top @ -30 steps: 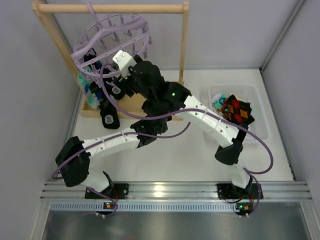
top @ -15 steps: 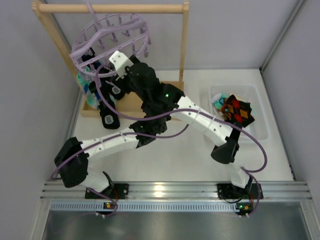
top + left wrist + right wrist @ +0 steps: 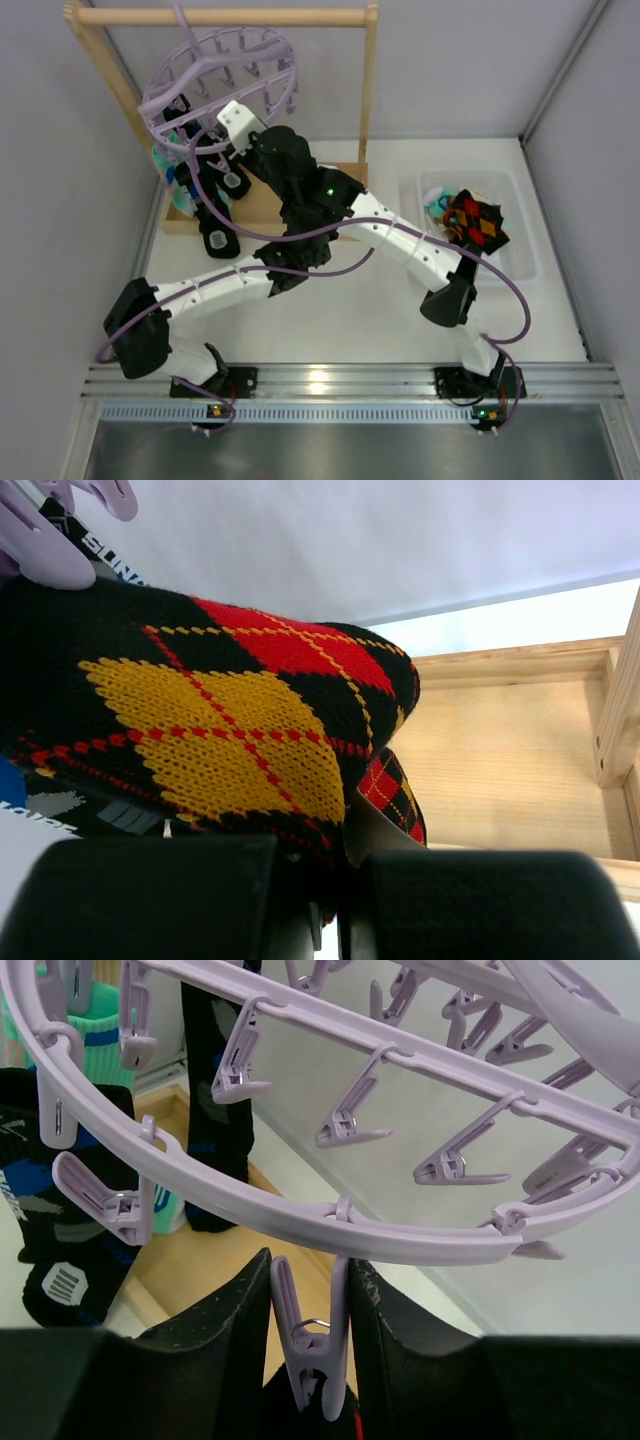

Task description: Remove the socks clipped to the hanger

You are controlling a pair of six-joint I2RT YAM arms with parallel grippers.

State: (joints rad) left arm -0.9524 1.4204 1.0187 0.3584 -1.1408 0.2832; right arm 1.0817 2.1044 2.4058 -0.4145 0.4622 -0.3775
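An argyle sock with yellow and red diamonds hung from the lavender hanger, with lavender pegs touching its upper edge. The left gripper had its jaws clamped on the sock's lower edge. More socks, black ones and teal-and-white ones, hung clipped along the left side of the ring. The right gripper had its jaws squeezed on a clip peg under the ring's near rim. The hanger hung by its hook from a wooden rack at the far left of the tabletop. Well to the right, a clear bin held loose socks.
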